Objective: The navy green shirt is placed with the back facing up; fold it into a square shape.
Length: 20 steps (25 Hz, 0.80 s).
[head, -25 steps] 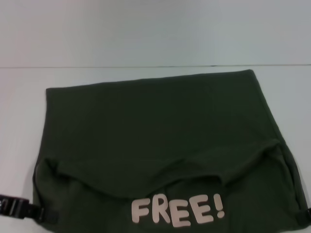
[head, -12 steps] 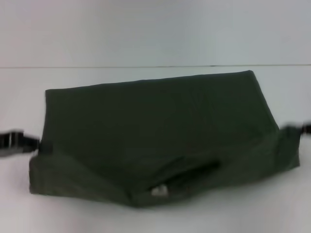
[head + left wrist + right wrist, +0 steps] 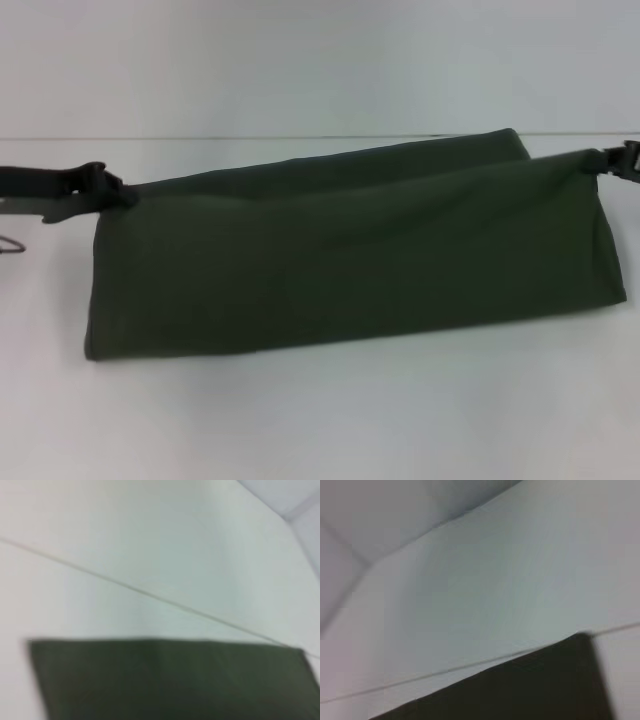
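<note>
The navy green shirt lies on the white table, being folded in half front to back into a wide band. Its plain side faces up and the lettering is hidden. The top layer's edge is held up near the far edge of the lower layer. My left gripper is shut on the top layer's far left corner. My right gripper is shut on its far right corner. The shirt also shows in the left wrist view and in the right wrist view.
The table's back edge runs just behind the shirt, with a pale wall beyond it. Bare white table lies in front of the shirt and to both sides.
Both grippers have carried the shirt's near edge up and away to the far side. The "FREE!" lettering is now folded under and the shirt's top layer is still held up off the table.
</note>
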Available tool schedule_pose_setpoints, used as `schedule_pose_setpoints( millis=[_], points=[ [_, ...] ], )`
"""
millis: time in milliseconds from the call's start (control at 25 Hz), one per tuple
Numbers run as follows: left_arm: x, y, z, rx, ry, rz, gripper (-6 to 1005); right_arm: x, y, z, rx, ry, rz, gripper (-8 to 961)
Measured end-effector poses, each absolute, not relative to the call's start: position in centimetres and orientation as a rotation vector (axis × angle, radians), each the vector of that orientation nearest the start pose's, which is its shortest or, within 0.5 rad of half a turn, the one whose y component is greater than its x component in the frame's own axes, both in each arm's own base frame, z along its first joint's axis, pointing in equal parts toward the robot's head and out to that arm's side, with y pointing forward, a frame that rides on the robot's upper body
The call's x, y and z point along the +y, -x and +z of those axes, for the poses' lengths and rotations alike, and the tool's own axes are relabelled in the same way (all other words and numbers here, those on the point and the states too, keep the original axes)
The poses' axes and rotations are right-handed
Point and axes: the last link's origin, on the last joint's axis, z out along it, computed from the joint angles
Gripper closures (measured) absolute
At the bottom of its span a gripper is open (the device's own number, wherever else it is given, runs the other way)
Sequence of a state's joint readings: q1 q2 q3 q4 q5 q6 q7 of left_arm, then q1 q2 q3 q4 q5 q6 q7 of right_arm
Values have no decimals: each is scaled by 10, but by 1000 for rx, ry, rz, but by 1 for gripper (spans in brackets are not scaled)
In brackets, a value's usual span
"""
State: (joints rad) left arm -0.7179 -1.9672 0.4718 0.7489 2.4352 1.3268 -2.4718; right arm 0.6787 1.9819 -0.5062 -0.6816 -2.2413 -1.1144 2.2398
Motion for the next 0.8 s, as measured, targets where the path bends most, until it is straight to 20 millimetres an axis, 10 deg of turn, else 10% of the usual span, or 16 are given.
schedule_pose_setpoints(
  millis=[800],
  points=[
    [440, 290, 78, -1618, 1731, -491, 985, 490, -237, 46, 1182, 1823, 492, 911]
  ],
)
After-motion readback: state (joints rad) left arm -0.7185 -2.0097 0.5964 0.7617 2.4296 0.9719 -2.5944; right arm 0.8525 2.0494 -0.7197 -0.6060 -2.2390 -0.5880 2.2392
